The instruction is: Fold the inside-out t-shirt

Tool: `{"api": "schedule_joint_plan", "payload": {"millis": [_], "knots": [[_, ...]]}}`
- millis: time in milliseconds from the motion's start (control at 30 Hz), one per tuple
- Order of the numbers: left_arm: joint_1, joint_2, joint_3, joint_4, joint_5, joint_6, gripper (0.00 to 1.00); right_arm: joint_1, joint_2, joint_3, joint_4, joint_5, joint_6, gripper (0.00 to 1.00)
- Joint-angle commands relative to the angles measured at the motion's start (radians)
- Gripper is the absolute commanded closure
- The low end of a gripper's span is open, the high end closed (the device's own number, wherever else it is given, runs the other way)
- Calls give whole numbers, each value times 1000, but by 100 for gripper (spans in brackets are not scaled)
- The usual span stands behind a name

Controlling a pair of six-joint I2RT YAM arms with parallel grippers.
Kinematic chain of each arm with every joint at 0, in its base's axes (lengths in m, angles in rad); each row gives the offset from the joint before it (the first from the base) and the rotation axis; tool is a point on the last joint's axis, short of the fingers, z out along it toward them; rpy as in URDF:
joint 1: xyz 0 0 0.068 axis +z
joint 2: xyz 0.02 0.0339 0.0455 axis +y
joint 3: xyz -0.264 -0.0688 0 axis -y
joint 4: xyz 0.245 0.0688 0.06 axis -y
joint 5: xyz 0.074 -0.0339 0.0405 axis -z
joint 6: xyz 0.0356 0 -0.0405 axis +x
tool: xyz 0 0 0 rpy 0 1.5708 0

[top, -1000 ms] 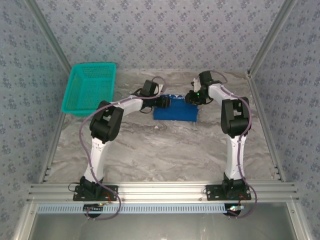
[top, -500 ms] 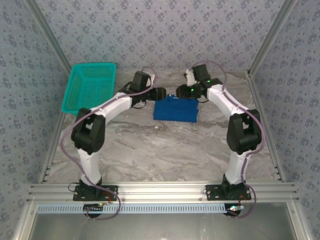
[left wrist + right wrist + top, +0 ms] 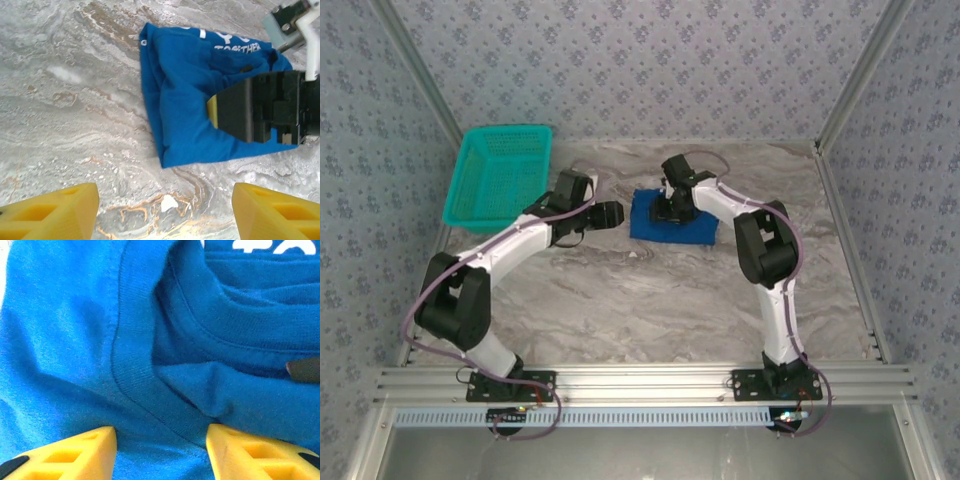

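Backing off: left jaws wide and empty, now drawn clear of the royal-blue cotton t-shirt (image 3: 695, 231) | right jaws parted, low over its collar, gripping nothing | shirt: compact packet, mid far edge of grey marbled bench (image 3: 620, 300) | fold likely near done

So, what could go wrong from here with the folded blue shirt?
1. The right pincer is open close over the collar of the t-shirt; a finger could snag the ribbed edge when it lifts and pull the top layer up.
2. The folded edge looks puffy in the left wrist view, so the layers may spring apart.
3. The left pincer, open over the table beside the t-shirt, could nudge it if it swings in.
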Motion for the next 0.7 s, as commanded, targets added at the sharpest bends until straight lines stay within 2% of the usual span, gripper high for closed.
{"api": "schedule_joint_plan", "payload": {"millis": [0, 133, 300, 500, 667], "knots": [[8, -67, -12, -34, -27, 8, 29, -26, 33, 10, -192, 142, -7, 45], [9, -96, -22, -57, -40, 22, 29, -96, -1, -24, -231, 230, -105, 44], [9, -111, -36, -66, -43, 23, 29, -220, -2, -6, -229, 265, -264, 44], [8, -122, -50, -72, -46, 18, 29, -370, 55, 74, -192, 203, -457, 44], [9, -126, -58, -72, -50, 16, 29, -430, 152, 230, -220, 140, -602, 44]]}}
